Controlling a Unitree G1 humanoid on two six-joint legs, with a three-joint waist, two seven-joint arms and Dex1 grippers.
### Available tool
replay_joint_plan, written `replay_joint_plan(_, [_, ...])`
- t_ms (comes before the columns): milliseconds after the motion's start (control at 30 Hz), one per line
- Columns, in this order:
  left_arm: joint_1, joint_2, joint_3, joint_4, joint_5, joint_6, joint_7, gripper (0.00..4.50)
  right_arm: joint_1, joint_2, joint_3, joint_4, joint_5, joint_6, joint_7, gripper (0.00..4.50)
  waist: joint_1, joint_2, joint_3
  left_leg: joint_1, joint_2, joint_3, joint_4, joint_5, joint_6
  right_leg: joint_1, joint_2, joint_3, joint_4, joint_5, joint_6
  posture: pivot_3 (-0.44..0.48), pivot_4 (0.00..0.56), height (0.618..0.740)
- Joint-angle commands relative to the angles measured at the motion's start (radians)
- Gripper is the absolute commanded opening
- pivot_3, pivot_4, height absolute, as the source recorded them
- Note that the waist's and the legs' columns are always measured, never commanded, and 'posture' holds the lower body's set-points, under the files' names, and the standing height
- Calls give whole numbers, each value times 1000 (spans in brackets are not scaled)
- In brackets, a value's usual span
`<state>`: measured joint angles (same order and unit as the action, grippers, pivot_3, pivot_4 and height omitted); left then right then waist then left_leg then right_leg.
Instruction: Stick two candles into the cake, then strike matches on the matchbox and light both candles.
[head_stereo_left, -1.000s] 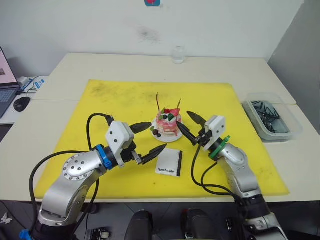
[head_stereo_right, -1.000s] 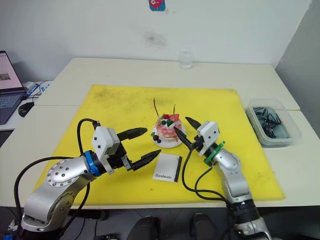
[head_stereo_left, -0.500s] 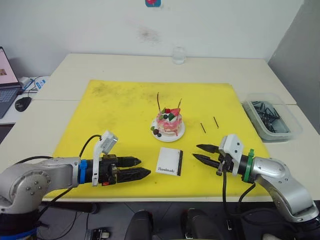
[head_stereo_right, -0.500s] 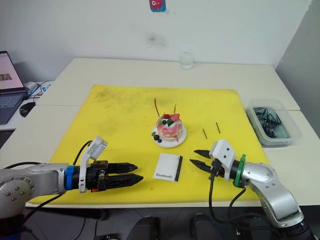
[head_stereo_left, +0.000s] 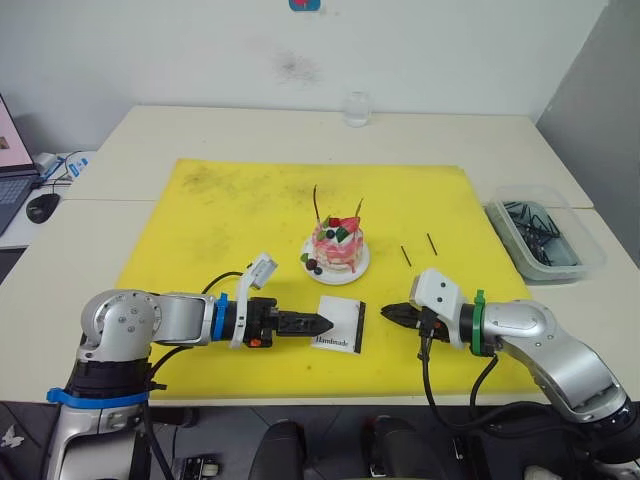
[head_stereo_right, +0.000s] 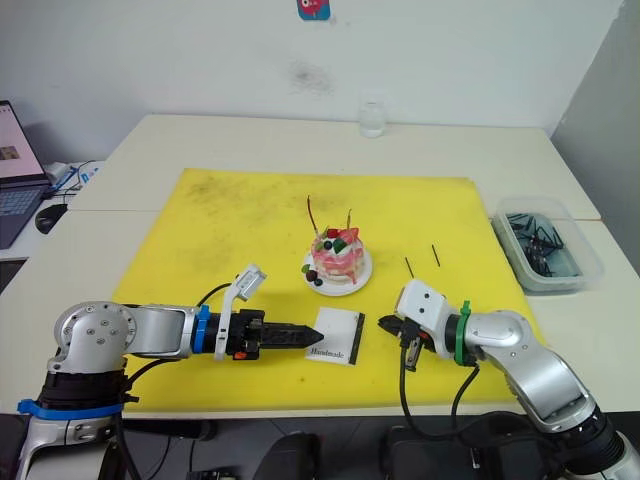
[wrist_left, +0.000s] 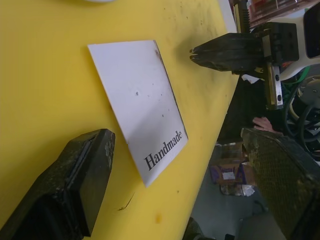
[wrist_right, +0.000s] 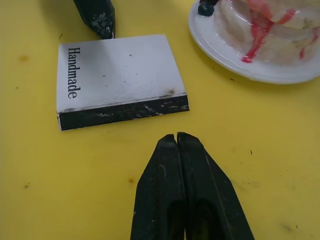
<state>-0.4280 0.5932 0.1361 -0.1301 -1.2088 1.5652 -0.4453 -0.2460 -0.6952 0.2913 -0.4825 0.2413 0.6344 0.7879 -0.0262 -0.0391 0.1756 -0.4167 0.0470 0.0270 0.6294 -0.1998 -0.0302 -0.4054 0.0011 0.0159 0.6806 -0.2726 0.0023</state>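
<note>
Left eye view shows one matchbox (head_stereo_left: 338, 325) lying flat near the front edge of the yellow mat (head_stereo_left: 220, 220), between the two grippers. The left gripper (head_stereo_left: 322, 322) has its fingers wide open, tips at the box's left edge; half a second ago it lay well to the left. The right gripper (head_stereo_left: 388, 313), fingers pressed shut on nothing, has moved in just beside the box's black strip. Beyond stands one cake (head_stereo_left: 338, 243) on its plate (head_stereo_left: 336, 270), with two candles (head_stereo_left: 316, 200) upright in it. Two matches (head_stereo_left: 406, 255) lie apart on open mat to its right. One bin (head_stereo_left: 545, 238) sits at the table's right edge; one glass (head_stereo_left: 357, 108) stands farthest back.
</note>
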Motion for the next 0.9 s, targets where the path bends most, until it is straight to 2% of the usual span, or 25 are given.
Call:
replay_joint_plan(33, [-7, -33, 6, 0, 11, 16, 19, 4500, -31, 6, 24, -2, -17, 4, 13, 20, 0, 0, 0, 0, 0, 0, 0, 0, 0, 0, 0, 0, 0, 0, 0, 0, 150, 740])
replay_joint_plan(333, [22, -122, 28, -22, 7, 48, 66, 4500, -90, 62, 106, 58, -64, 15, 20, 20, 5, -1, 0, 0, -1, 0, 1, 0, 0, 1, -1, 0, 0, 0, 0, 0, 150, 740])
replay_joint_plan(900, [48, -134, 13, -66, 14, 49, 70, 4500, -181, 174, 99, -10, -9, 184, 2, 20, 4, 0, 0, 0, -1, 0, 0, 0, 0, 1, -2, 0, 0, 0, 1, 0, 150, 740])
